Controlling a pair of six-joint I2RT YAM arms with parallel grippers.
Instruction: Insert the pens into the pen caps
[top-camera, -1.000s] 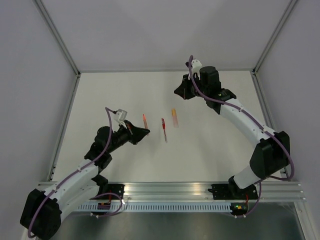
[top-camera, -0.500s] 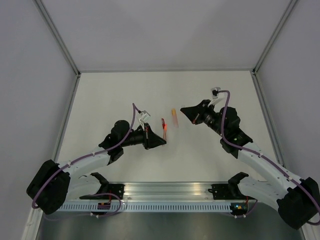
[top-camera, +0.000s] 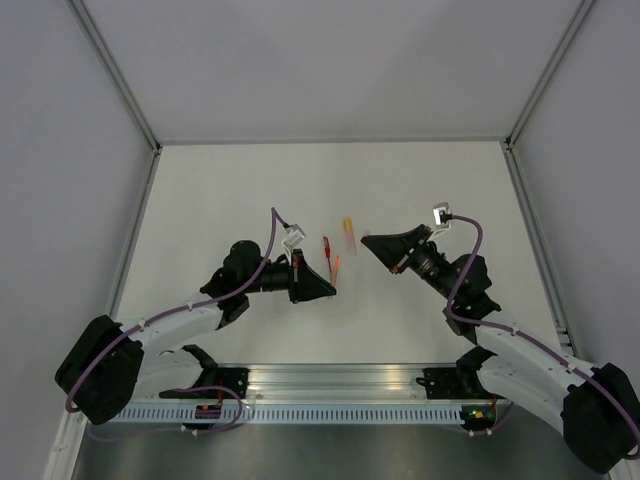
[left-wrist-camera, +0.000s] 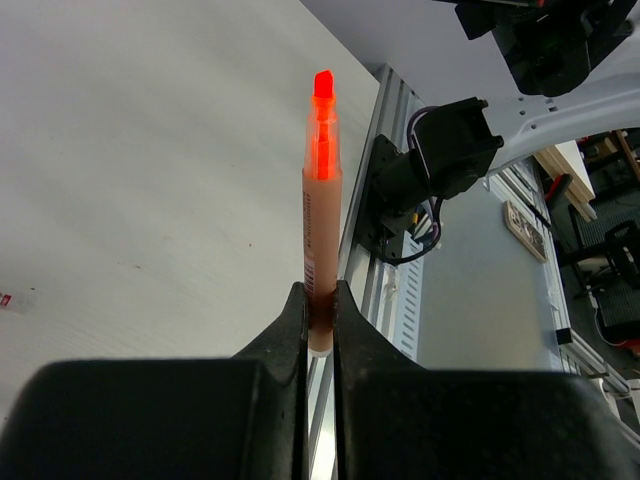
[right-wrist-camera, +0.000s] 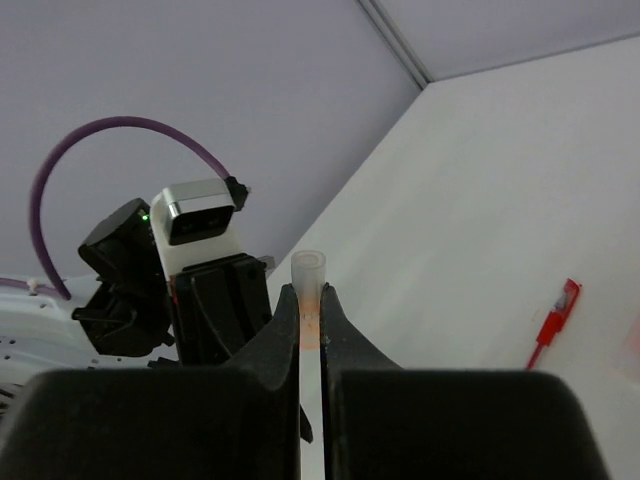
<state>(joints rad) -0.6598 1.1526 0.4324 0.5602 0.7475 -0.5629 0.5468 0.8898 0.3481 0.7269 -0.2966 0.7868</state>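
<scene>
My left gripper (top-camera: 328, 289) (left-wrist-camera: 320, 305) is shut on the salmon-orange pen (left-wrist-camera: 321, 220), which points up and away with its bright orange tip bare. It also shows in the top view (top-camera: 336, 266). My right gripper (top-camera: 367, 240) (right-wrist-camera: 310, 303) is shut on a short pale cap with an orange tint (right-wrist-camera: 309, 275), open end outward, facing the left gripper. Pen tip and cap stand a short gap apart above the table. A dark red piece (top-camera: 327, 245) (right-wrist-camera: 556, 312) lies on the table between the grippers.
A pale orange piece (top-camera: 348, 230) lies on the white table just behind the grippers. The aluminium rail (top-camera: 340, 380) runs along the near edge. Grey walls close in the table at the back and sides.
The right arm swung from the far back down to mid-table, then settled a little lower. The left gripper moved right toward it, then a little further, with the pen now angled up.
</scene>
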